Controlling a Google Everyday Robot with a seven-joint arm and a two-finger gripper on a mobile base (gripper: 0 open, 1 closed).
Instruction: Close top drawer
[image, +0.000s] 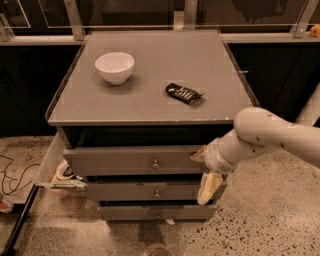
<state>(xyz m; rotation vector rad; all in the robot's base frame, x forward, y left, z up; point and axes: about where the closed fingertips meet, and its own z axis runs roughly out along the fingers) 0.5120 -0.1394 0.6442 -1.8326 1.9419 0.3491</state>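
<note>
The top drawer (125, 160) is the wide grey front with a small metal knob (155, 164), just under the cabinet top (150, 105). It stands out only a little from the cabinet, with a dark gap above it, and none of its inside shows. My gripper (202, 172) is at the right end of the drawer front, open. One pale finger (198, 155) lies against the front's right edge. The other finger (208, 187) hangs lower, in front of the middle drawer. Nothing is held.
A white bowl (114, 67) and a dark snack packet (184, 93) lie on the cabinet top. Two more grey drawer fronts (140, 191) sit below. A pale side tray (52, 167) holding a tape roll sticks out at the left. Cables (12, 175) lie on the floor.
</note>
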